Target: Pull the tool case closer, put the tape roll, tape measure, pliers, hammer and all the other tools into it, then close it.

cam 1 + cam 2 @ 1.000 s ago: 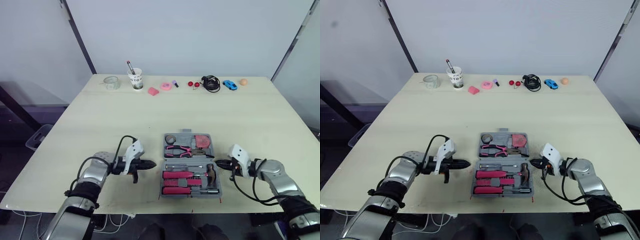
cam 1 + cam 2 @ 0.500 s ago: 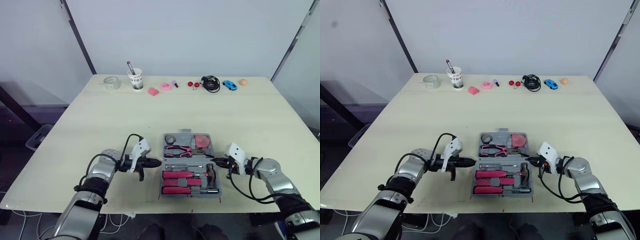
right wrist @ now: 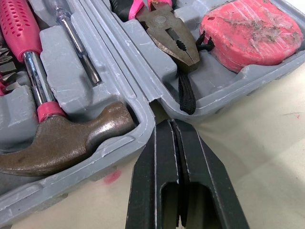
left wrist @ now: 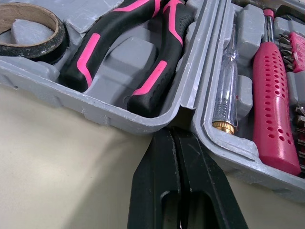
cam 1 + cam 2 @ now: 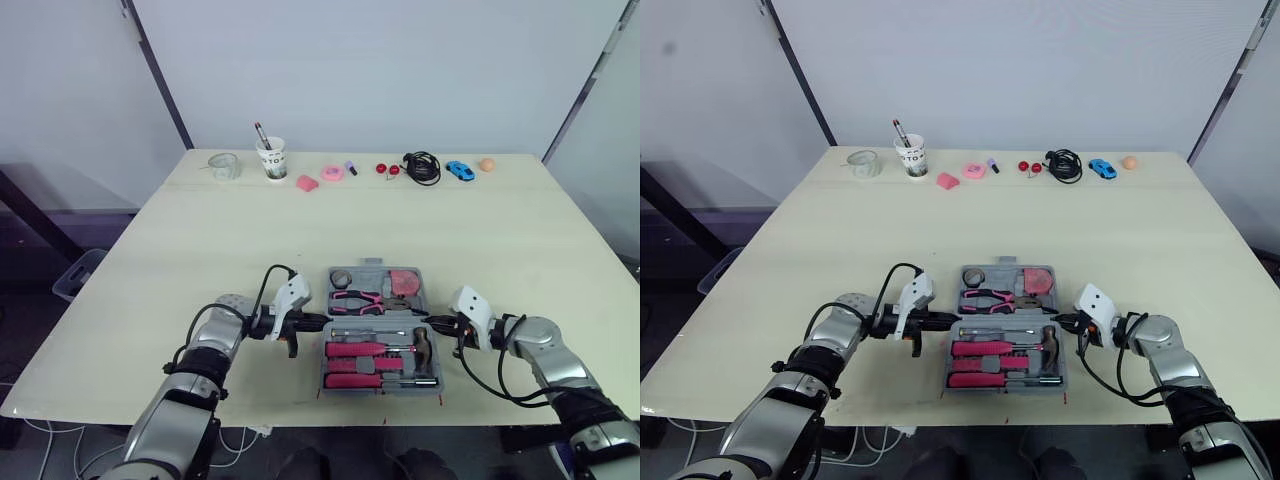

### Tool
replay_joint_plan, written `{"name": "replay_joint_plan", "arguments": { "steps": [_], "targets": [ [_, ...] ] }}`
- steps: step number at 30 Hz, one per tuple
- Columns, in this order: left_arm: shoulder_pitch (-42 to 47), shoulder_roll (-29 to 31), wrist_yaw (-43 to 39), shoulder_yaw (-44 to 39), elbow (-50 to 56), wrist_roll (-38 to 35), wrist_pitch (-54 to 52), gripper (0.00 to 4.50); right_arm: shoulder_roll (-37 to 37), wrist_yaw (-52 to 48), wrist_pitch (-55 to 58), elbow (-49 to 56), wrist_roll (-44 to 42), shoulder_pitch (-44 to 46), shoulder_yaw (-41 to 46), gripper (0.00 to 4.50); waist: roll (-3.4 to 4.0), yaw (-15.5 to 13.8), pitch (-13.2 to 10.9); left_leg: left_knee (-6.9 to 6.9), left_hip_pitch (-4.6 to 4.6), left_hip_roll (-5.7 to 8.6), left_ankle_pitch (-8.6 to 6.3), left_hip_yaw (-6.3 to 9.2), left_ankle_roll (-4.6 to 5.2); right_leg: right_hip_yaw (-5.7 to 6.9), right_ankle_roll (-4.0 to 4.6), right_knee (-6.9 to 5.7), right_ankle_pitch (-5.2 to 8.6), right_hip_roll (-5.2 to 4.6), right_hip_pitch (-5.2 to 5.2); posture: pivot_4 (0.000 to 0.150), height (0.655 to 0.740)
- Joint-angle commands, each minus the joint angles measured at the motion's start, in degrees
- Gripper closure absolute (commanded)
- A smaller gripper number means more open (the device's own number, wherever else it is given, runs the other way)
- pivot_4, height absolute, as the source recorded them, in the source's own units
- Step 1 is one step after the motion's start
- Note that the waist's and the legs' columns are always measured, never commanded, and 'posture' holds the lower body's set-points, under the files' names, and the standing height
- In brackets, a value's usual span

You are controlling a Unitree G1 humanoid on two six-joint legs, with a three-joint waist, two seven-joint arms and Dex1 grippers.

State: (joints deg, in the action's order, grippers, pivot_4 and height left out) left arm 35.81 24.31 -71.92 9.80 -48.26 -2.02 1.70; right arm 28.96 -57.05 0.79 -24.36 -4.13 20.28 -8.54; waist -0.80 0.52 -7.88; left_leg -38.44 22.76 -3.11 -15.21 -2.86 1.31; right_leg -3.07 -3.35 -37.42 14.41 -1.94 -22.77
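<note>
While the tool case [image 5: 380, 388] lies open, the left gripper [image 5: 322, 322] and right gripper [image 5: 432, 322], jaws clenched empty, meet its hinge ends.

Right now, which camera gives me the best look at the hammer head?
The right wrist view: the hammer head lies close up in its slot at the tool case corner, just beyond the right end effector. Both eye views show it small, at the case's right edge in the near half.

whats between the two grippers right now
The open tool case, loaded with tools, lies between the left gripper and right gripper, each pointing at its hinge line; the left eye view shows it.
</note>
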Motion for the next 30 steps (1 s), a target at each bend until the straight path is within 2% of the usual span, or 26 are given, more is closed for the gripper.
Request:
{"name": "replay_joint_plan", "arguments": {
  "steps": [1, 8, 16, 23, 30],
  "targets": [
    [0.48, -1.80, 2.20, 1.20, -1.47, 1.58, 0.43, 4.46, -0.69, -1.35, -0.66, 1.58, -0.38, 0.32, -0.96, 4.50, 0.01, -0.03, 0.00, -0.01, -0.01, 0.00, 0.00, 0.00, 0.00, 0.00, 0.00, -0.03, 0.00, 0.00, 0.00, 0.150, 0.7400],
    [-0.94, -1.48, -0.78, 1.94, 1.50, 1.28, -2.22, 4.46, -0.23, -3.50, 1.03, 3.35, -1.26, -0.64, -1.21, 4.50, 0.01, -0.04, 0.01, -0.05, -0.03, 0.02, 0.00, 0.03, 0.00, 0.00, 0.00, -0.11, 0.01, 0.00, 0.01, 0.150, 0.7400],
    [-5.81, 1.76, -4.68, 4.44, 10.40, 2.10, -4.55, 4.46, 1.43, -6.62, 4.85, 6.54, -2.30, -3.14, -1.53, 4.50, 0.01, 0.18, 0.02, 0.02, -0.01, 0.01, 0.00, 0.04, 0.00, 0.00, 0.00, -0.04, 0.03, 0.00, 0.00, 0.150, 0.7400],
    [-9.02, 3.48, -5.37, 5.45, 16.35, 1.68, -7.08, 4.46, 1.78, -6.94, 6.31, 7.23, -2.59, -3.38, -1.28, 4.50, 0.01, 0.20, 0.02, 0.04, -0.02, 0.00, 0.00, 0.02, 0.00, -0.01, 0.00, 0.00, 0.04, 0.00, -0.01, 0.150, 0.7400],
    [-9.64, 3.66, -4.56, 4.99, 16.96, 1.54, -7.55, 4.46, 1.70, -7.80, 7.88, 8.59, -2.82, -4.17, -1.74, 4.50, 0.01, 0.19, 0.02, 0.04, -0.02, 0.00, 0.00, 0.02, 0.00, -0.01, 0.01, 0.00, 0.04, 0.00, -0.01, 0.150, 0.7400]
  ]
}}
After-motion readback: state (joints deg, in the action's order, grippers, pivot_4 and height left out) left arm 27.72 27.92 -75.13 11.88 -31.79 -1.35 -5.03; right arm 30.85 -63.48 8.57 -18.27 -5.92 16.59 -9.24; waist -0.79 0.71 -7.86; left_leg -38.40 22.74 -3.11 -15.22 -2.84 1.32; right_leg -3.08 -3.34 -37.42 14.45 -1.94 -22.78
